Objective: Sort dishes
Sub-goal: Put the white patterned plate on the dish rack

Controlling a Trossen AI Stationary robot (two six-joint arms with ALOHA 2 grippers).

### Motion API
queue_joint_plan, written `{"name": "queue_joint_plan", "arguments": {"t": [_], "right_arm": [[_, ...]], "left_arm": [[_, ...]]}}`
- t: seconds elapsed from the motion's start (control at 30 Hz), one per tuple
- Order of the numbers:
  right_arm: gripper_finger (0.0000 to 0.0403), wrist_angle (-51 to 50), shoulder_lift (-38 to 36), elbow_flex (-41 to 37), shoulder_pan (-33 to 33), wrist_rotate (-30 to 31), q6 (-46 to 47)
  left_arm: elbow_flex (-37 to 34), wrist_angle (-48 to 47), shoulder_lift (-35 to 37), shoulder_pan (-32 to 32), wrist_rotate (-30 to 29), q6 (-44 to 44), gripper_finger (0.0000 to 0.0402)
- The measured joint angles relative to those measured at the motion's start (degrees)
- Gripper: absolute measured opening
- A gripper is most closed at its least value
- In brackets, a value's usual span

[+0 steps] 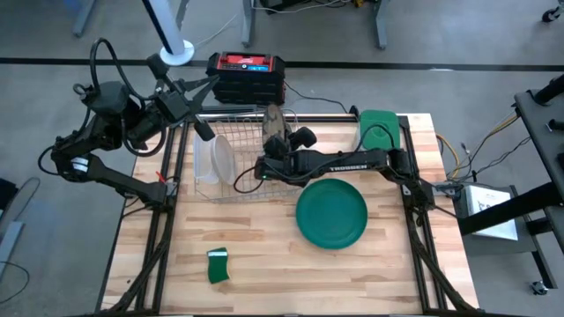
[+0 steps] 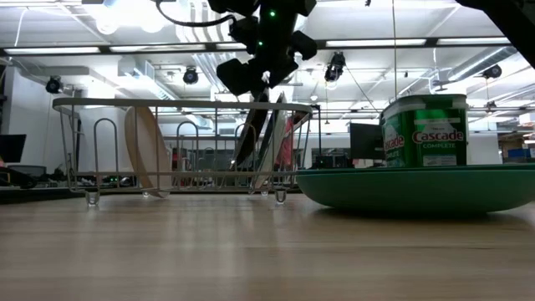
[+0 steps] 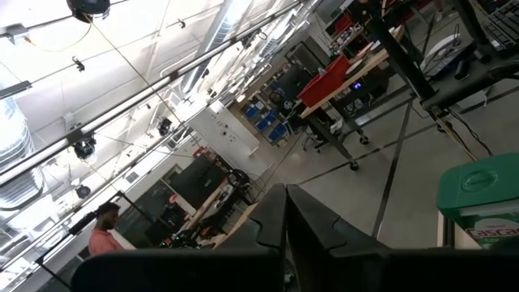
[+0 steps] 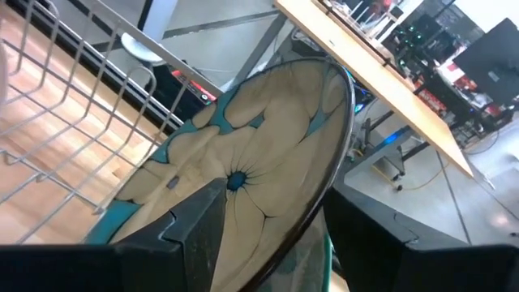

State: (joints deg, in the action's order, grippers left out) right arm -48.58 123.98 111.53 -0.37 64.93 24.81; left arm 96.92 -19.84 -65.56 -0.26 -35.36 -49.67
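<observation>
A patterned plate (image 4: pixel 259 146), beige with teal veins, stands tilted in the wire dish rack (image 1: pixel 238 180) near its right end. My right gripper (image 4: pixel 276 243) comes down over the plate's upper rim, open, one finger before its face and one behind it. A whitish plate (image 1: pixel 220 158) stands on edge at the rack's left end. On the table right of the rack, a green plate (image 1: pixel 330 211) lies flat. My left gripper (image 3: pixel 284 235) is shut and empty, raised off the table's far left corner. My right gripper straddles the patterned plate's upper rim (image 4: pixel 320 203), slanting down from the table's right. A gap shows between the rim and the finger (image 4: pixel 389 243) behind it. Whether the front finger (image 4: pixel 199 231) touches the face, I cannot tell. The plate's lower edge rests in the rack.
A green Cascade canister (image 1: pixel 379 130) stands at the far right of the table, behind the green plate. A small green sponge (image 1: pixel 218 265) lies near the front left. A black and red box (image 1: pixel 247 75) sits beyond the far edge.
</observation>
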Motion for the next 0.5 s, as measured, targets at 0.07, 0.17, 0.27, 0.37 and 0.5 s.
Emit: {"name": "queue_joint_plan", "arguments": {"t": [0.07, 0.17, 0.27, 0.37, 0.5], "right_arm": [[0.0195, 0.03, 0.00, 0.31, 0.05, -0.57, -0.07], [0.0196, 0.02, 0.00, 0.33, 0.21, -0.64, -0.69], [0.0195, 0.06, 0.00, 0.33, 0.45, -0.83, -2.45], [0.0195, 0.04, 0.00, 0.34, 0.71, -0.83, -3.82], [0.0196, 0.06, 0.00, 0.39, 0.87, -0.90, -5.05]], "left_arm": [[0.00, 0.00, 0.00, -0.01, -0.01, 0.00, 0.0000], [0.00, 0.01, 0.00, -0.01, -0.01, 0.02, 0.0000], [0.01, 0.01, 0.00, -0.01, -0.01, 0.02, 0.0000], [0.00, 0.01, 0.00, 0.00, -0.01, 0.02, 0.0000], [0.00, 0.02, 0.00, -0.01, -0.01, 0.02, 0.0000]]}}
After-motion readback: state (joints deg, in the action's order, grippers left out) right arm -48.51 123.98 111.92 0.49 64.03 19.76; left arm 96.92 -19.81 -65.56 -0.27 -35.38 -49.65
